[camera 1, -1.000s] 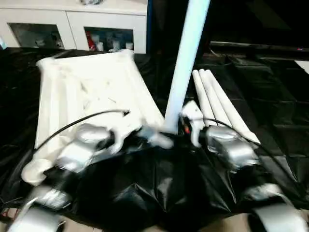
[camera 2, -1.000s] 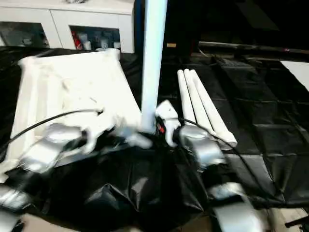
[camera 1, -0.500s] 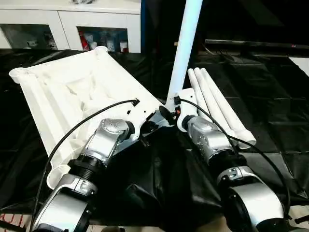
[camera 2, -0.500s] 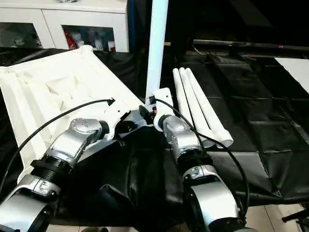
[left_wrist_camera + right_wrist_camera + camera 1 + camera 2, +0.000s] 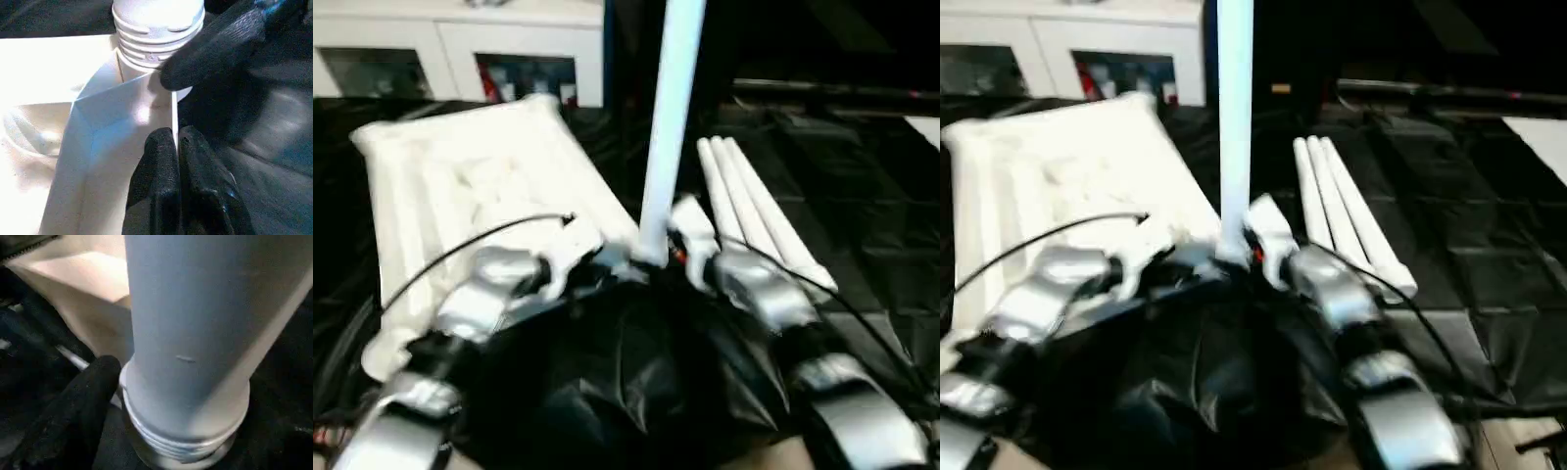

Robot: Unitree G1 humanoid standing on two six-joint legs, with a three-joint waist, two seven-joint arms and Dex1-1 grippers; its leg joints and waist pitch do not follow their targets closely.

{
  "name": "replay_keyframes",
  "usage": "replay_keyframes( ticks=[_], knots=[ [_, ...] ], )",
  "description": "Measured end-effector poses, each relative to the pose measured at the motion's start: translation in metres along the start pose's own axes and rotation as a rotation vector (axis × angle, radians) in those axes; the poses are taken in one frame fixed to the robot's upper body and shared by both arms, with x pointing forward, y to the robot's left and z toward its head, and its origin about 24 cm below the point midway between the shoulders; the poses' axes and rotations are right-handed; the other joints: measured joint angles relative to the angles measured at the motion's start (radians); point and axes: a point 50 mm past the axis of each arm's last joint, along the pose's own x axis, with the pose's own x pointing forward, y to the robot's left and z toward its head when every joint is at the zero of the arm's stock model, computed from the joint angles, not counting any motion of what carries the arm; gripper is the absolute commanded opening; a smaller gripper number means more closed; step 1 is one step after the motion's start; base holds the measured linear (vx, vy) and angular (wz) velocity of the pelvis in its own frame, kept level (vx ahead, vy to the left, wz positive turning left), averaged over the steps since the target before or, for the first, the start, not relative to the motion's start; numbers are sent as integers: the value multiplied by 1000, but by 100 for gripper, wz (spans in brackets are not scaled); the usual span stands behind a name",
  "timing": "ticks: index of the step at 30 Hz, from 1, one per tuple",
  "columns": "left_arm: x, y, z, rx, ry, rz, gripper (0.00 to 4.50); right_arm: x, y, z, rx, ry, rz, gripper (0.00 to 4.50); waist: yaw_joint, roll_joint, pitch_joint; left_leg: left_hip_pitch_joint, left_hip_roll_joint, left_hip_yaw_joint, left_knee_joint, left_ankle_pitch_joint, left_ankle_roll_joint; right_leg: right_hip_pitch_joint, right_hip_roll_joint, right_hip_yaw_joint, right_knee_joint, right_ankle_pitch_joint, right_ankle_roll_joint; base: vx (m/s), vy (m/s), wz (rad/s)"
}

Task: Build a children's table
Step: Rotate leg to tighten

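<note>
Where the white plastic rectangular tabletop (image 5: 480, 196) ends in its near corner, the left gripper (image 5: 177, 142) sits clenched, its two black fingers (image 5: 159, 166) closed on the thin white edge wall of that corner. The wall shows between the fingers; they pinch it.

Right gripper (image 5: 677, 245): at the foot of the upright leg, on the side away from the tabletop. One black finger (image 5: 73, 406) lies beside the threaded collar, apparently not touching it; the second finger is hidden, but this gripper is about half spread. Seen from the left wrist, a black fingertip (image 5: 215, 44) of this gripper is close against the ribbed collar.

Upright long white tapered tube leg (image 5: 668, 127): standing vertical at the tabletop's near corner, its ribbed threaded end (image 5: 156, 29) down at the round corner socket. How deep it is seated cannot be told.

Tabletop: lying underside up on the black plastic sheet (image 5: 862, 196), ribs showing, left of the upright leg.

Three spare white tapered tube legs (image 5: 754, 215): lying side by side, touching one another, on the sheet just right of the upright leg.

White cabinet with glass doors (image 5: 460, 49): beyond the tabletop's far edge.
</note>
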Motion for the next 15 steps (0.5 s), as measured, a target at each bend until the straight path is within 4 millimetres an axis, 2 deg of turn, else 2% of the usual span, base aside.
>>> replay_keyframes(
  ticks=[5,9,10,13,15],
  knots=[
    [-10,-7,-4,19,4,-99,0,-19,4,-4,-25,4,127,380,13,0,0,0,0,0,0,0,0,0,0,0,-1,0,0,0,0,0],
    [-13,-9,-6,16,4,-146,0,-27,6,-1,-41,6,187,380,15,0,0,0,0,0,0,0,0,0,0,0,0,0,0,0,0,0],
    [-14,-10,-6,15,5,-153,0,-28,6,0,-44,3,195,353,15,0,0,0,0,0,0,0,0,0,0,0,1,0,0,0,0,0],
    [-15,-10,-6,14,3,-168,0,-29,8,-2,-26,4,214,341,16,0,0,0,0,0,0,0,0,0,0,0,1,0,0,0,0,0],
    [-15,-11,-6,15,3,-169,0,-30,9,-1,-14,2,218,315,16,0,0,0,0,0,0,0,0,0,0,0,0,0,0,0,0,0]
  ],
)
